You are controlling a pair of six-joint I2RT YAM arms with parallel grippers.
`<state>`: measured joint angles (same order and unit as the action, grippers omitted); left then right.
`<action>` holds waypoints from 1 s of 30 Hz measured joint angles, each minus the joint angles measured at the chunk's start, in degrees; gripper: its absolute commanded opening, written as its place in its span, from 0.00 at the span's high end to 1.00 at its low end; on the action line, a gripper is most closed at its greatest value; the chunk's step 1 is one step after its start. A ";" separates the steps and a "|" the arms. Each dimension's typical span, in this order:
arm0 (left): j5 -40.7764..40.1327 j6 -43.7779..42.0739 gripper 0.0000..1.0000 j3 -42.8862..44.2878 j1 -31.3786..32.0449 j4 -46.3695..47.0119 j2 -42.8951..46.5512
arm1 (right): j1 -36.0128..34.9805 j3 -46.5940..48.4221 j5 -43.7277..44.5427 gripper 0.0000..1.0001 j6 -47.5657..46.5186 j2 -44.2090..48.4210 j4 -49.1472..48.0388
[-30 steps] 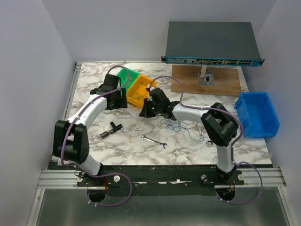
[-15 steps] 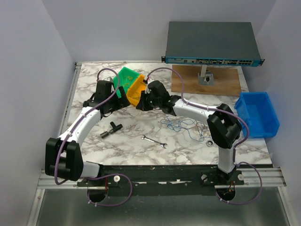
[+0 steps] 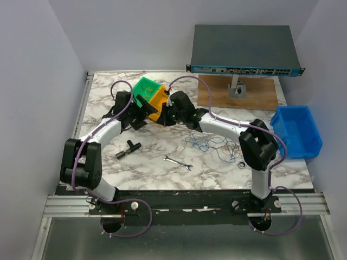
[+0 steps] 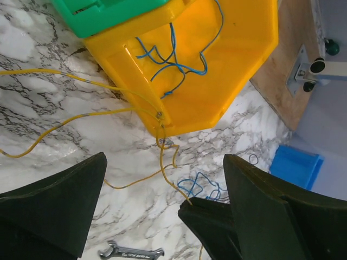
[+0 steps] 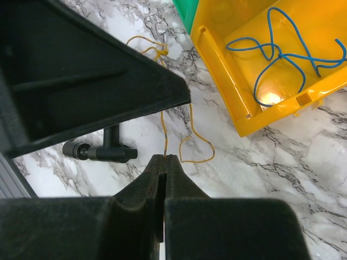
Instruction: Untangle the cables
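Note:
A thin yellow cable (image 4: 160,154) runs from a knot beside the yellow bin (image 4: 238,65) out over the marble. My right gripper (image 5: 164,157) is shut on this cable (image 5: 164,130) well above the table; its tip also shows in the left wrist view (image 4: 214,216). My left gripper (image 4: 165,158) is open and empty, hovering above the cable next to the bin. A blue cable (image 5: 276,54) lies in the yellow bin. A loose clump of blue cables (image 3: 209,143) lies on the table to the right. In the top view both grippers meet in front of the bins (image 3: 154,111).
A green bin (image 3: 145,88) touches the yellow bin. A black T-shaped tool (image 3: 127,148) and a silver wrench (image 3: 178,162) lie in front. A blue bin (image 3: 297,130), a small ring (image 3: 240,162), a wooden board (image 3: 238,96) and a network switch (image 3: 244,51) are at the right.
My right gripper has moved up and left towards the yellow bin with the yellow cable. My left gripper has swung right, close to the right gripper.

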<state>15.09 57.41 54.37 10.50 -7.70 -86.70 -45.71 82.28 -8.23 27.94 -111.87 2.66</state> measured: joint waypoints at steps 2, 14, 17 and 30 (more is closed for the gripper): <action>0.55 2.19 0.21 0.00 0.00 1.29 -2.01 | 0.02 -0.17 0.00 0.99 -0.11 0.00 -0.26; -0.26 6.84 1.00 2.84 -0.09 4.81 -6.38 | 0.02 -4.70 -0.46 0.81 -0.55 0.44 -2.95; -0.46 5.44 1.00 4.79 -0.02 3.69 -6.64 | 0.04 -6.49 -0.44 0.31 -0.52 1.64 -4.52; -2.56 -9.07 1.00 15.37 -1.92 -2.91 -4.68 | 0.02 -20.41 4.39 0.20 -1.05 16.90 -9.18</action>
<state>12.53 48.34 69.73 8.58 -10.61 -91.37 -45.69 61.87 -3.84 26.89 -94.98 -6.52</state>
